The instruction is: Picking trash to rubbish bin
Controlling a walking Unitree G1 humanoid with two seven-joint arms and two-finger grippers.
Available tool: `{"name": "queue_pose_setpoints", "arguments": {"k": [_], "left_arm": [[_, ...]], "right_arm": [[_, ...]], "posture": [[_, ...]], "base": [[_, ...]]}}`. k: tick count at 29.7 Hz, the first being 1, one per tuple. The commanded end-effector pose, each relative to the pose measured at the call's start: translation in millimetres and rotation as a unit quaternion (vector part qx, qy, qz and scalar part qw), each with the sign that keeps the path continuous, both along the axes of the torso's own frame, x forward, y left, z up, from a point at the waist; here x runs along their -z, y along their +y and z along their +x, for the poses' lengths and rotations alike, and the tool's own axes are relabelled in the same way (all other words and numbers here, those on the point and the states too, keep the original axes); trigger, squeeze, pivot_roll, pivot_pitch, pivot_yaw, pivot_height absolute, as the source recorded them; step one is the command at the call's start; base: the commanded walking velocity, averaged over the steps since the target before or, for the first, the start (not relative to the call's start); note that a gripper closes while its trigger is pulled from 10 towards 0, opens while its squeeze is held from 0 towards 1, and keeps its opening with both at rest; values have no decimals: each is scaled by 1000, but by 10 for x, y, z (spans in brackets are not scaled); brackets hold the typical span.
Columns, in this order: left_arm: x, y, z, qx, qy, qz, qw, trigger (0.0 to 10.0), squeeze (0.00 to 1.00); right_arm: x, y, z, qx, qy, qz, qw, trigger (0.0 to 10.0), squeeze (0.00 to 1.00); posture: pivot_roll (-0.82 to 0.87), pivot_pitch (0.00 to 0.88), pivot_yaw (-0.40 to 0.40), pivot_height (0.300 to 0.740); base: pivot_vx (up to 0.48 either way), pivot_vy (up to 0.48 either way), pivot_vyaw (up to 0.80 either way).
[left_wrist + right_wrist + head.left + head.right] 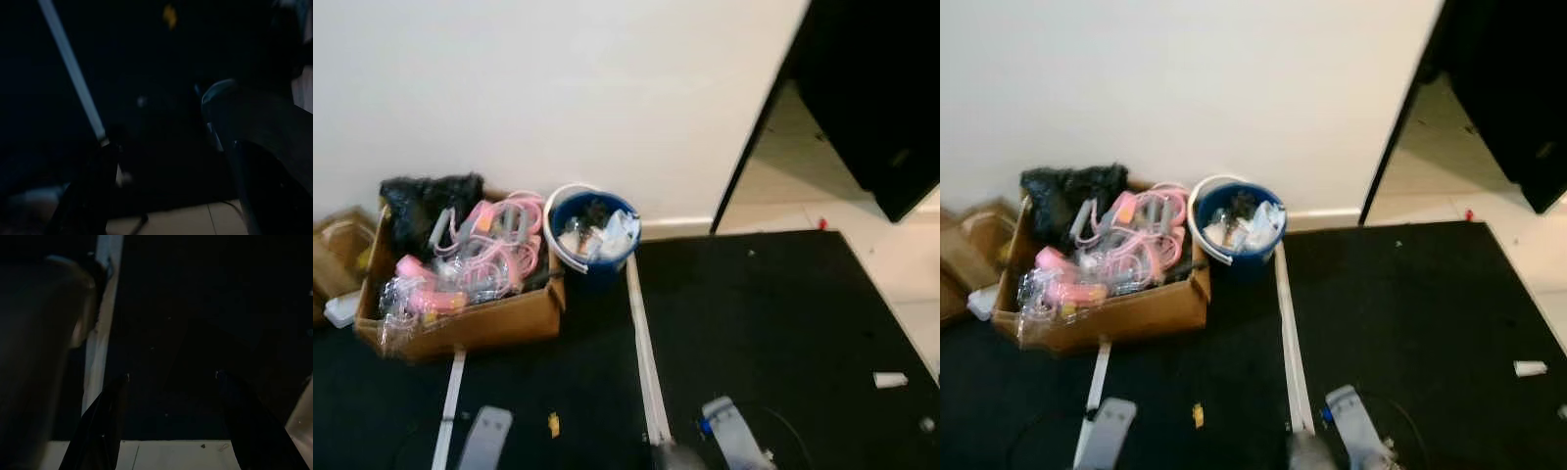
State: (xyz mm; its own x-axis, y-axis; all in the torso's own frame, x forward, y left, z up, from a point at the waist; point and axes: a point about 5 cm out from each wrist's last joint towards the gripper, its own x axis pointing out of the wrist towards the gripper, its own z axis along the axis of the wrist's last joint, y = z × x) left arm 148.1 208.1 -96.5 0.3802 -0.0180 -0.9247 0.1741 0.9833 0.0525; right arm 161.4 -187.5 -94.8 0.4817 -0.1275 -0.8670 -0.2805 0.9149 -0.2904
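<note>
White scrap of trash (890, 379) lies on the black mat (773, 323), well to the robot's right, apart from everything else; small yellow scrap (553, 424) lies near the left arm; blue rubbish bin (594, 235) stands against the wall, already holding crumpled paper, just beside a cardboard box (460, 323) of pink cables. Left gripper (166, 191) and right gripper (171, 421) both hang low over the mat, fingers spread, holding nothing; the left is moving, the right nearly still, presumably while the robot approaches a piece.
</note>
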Motion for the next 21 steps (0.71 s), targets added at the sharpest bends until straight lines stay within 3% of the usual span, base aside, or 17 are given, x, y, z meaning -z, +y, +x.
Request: {"name": "queue_pose_setpoints", "arguments": {"k": [1, 8, 13, 21], "left_arm": [[37, 43, -121, 2, 23, 6, 1000, 10000, 0], [38, 55, -129, -1, 26, 9, 1000, 10000, 0], [44, 58, -148, -10, 33, 8, 999, 10000, 0], [46, 60, -154, 3, 34, 12, 999, 10000, 0]], "right_arm": [[46, 31, -102, 7, 17, 8, 1000, 10000, 0], [43, 35, -96, 5, 13, 8, 1000, 10000, 0], [42, 40, -94, 6, 12, 9, 1000, 10000, 0], [43, 45, -93, 4, 13, 9, 1000, 10000, 0]], "posture": [[30, 117, 32, 740], [31, 112, 32, 740], [32, 106, 34, 740], [31, 101, 37, 740]], "base": [[0, 0, -800], [0, 0, -800], [0, 0, 0], [-317, 0, 0]]}}
